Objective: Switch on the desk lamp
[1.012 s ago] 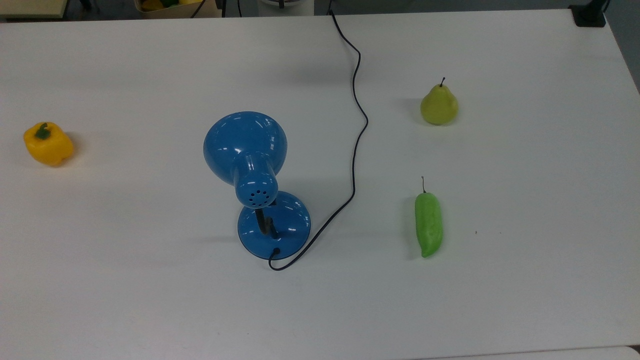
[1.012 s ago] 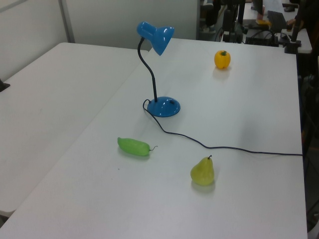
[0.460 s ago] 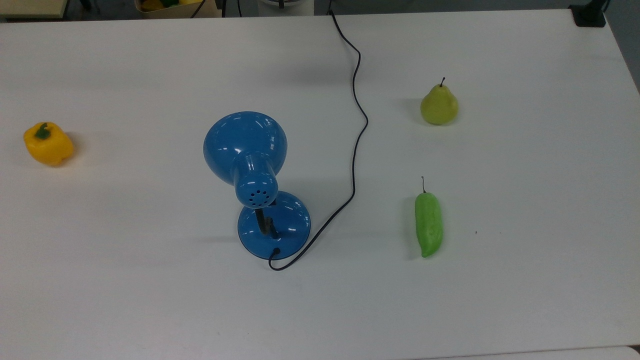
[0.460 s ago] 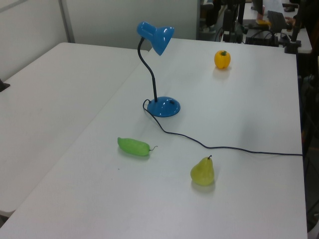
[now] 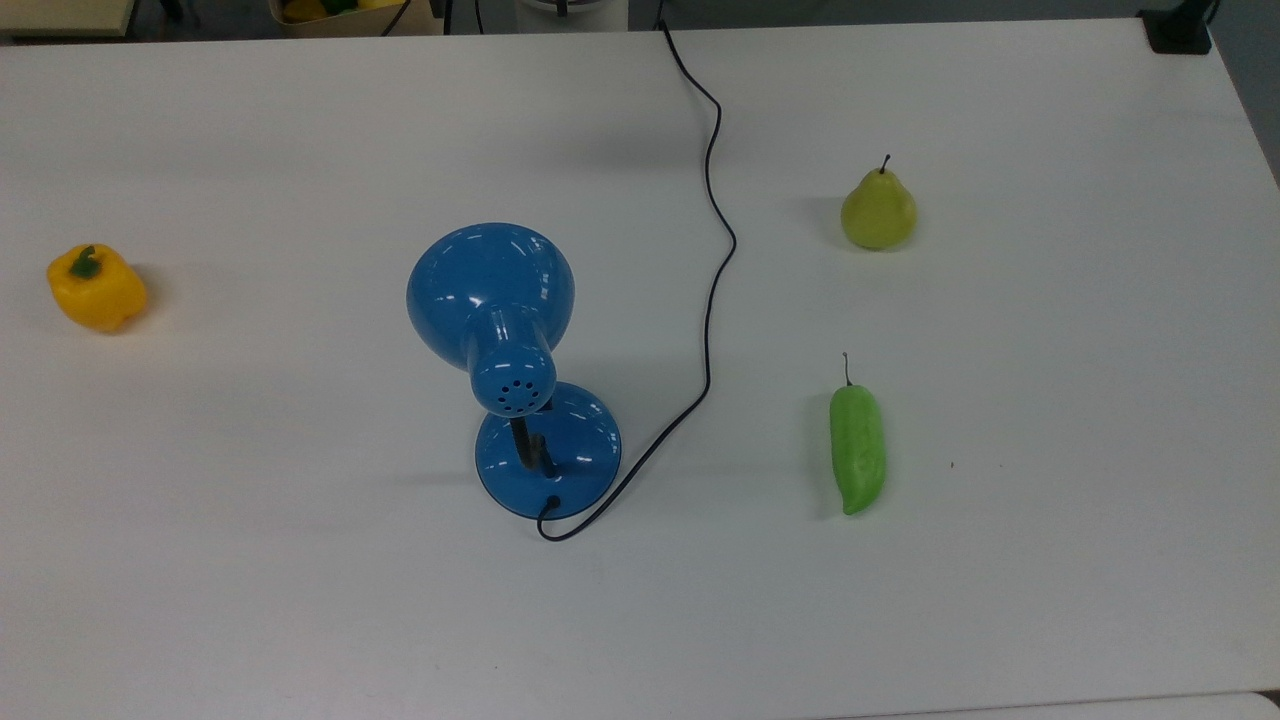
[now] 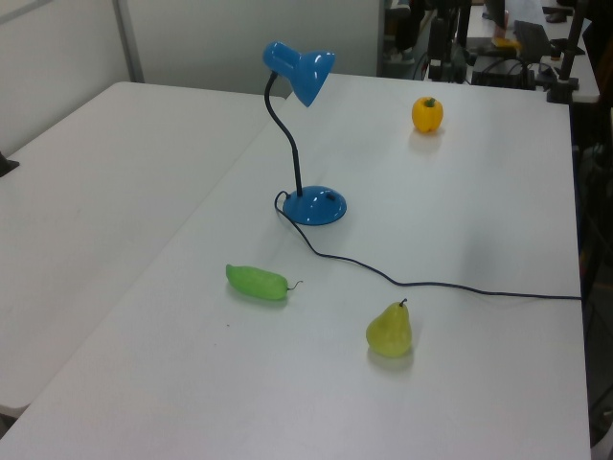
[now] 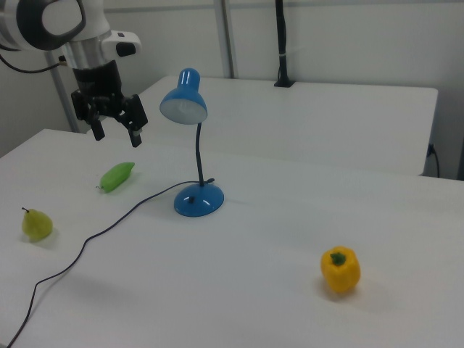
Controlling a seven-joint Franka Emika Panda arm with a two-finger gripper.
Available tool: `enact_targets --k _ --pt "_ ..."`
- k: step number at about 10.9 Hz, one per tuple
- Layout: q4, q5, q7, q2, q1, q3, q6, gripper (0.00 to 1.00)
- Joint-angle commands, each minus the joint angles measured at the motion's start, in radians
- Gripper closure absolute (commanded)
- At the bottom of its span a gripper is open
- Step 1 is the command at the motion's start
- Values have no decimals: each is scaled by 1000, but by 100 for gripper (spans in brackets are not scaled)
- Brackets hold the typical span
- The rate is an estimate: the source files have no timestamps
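Above the tabletop, your pincer hung open and empty, clear of the desk lamp before approaching.

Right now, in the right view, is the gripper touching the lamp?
No. The gripper hangs open in the air on the right view's left, apart from the lamp.

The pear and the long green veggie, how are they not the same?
The pear is fat and rounded with a narrow top; the long green vegetable is slim and stretched out. The pear stands upright with its stem up; the vegetable lies flat on its side. The pear is yellowish green; the vegetable is brighter green. Both have a thin dark stem and rest on the white table.
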Motion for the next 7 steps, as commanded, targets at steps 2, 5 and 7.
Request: enact_targets --k 2,5,7 --pt "-37 14 3 -29 -1 -3 58 25" --pt "-41 17 3 -29 -3 0 62 92" --pt "-50 17 3 -29 -4 3 64 100"
